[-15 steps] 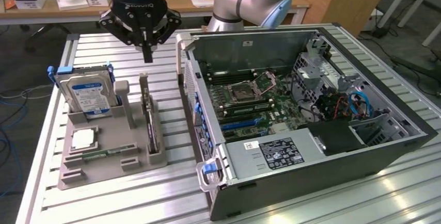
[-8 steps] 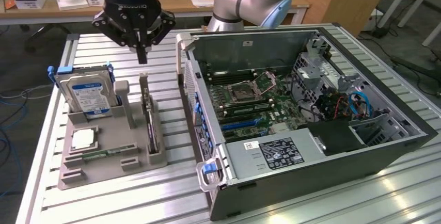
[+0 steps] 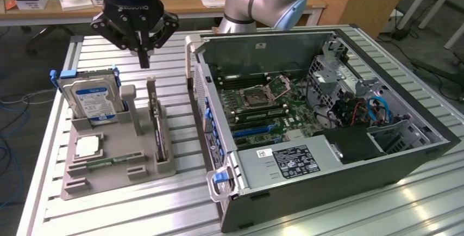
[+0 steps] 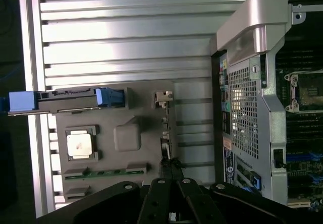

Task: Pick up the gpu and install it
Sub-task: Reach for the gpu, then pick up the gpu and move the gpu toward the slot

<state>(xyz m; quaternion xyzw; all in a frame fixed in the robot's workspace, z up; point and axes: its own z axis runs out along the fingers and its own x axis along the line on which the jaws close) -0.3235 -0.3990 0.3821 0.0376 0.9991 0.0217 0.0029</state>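
Note:
The gpu (image 3: 154, 120) stands on edge in a slot of the grey holder (image 3: 138, 172), a thin green card with a silver bracket at its far end. My gripper (image 3: 143, 57) hangs shut above that far end, apart from the card, with nothing between its fingers. In the wrist view the gpu (image 4: 165, 133) shows edge-on as a narrow strip, and the closed black fingertips of the gripper (image 4: 171, 164) point at it. The open computer case (image 3: 326, 111) lies on the exterior view's right with its motherboard (image 3: 264, 108) exposed.
A silver hard drive with a blue label (image 3: 93, 101) stands upright in the holder beside the gpu. A processor chip (image 3: 87, 146) and a memory stick (image 3: 108, 163) lie in the holder's front pockets. The case wall (image 4: 247, 82) rises close beside the holder on the slatted metal table (image 3: 108, 209).

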